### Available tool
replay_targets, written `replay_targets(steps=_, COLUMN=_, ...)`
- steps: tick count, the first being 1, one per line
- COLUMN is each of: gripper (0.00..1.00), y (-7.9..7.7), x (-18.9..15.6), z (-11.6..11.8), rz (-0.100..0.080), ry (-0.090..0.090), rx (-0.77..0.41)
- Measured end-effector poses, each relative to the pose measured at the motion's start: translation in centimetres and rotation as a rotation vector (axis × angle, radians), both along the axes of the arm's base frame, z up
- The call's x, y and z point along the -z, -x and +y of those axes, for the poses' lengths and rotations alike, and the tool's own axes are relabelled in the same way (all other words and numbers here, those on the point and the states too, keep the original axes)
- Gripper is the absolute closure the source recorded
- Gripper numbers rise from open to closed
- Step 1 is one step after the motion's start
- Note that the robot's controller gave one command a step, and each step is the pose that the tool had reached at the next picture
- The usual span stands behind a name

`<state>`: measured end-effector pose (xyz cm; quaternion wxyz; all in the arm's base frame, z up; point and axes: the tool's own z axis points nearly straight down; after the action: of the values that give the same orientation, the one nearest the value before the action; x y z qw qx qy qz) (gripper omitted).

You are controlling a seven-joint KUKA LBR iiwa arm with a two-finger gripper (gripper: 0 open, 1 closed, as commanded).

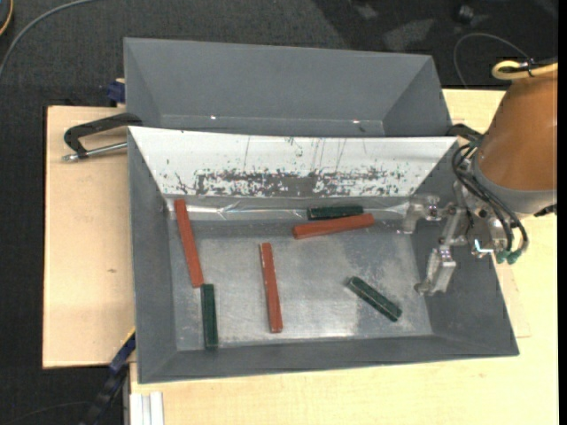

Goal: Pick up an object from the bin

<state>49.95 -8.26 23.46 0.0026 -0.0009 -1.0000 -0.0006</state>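
My gripper [438, 269] hangs low over the right side of the bin, close to the right wall, and I see nothing in it. The nearest thing is a short dark green stick [373, 297], lying slantwise on the floor just to the gripper's left and a little nearer the front. Up by the back wall, a red stick [334, 227] lies almost level. A second dark green stick [335, 212] sits right behind that red one.
A red stick [271, 287] lies lengthwise in the middle of the floor. Another red stick [188, 242] runs along the left wall, with a dark green stick [209, 315] at its front end. The arm's orange cover and cables stand over the right rim.
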Motion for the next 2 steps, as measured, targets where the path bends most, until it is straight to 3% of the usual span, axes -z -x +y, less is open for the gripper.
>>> replay_targets(steps=1, gripper=0.0, y=-0.8, x=14.3, z=1.4, rz=0.0, ry=-0.002, rx=-0.178)
replay_targets(steps=2, gripper=0.0, y=0.4, x=16.5, z=0.0, rz=-0.004, ry=0.0, rx=-0.331)
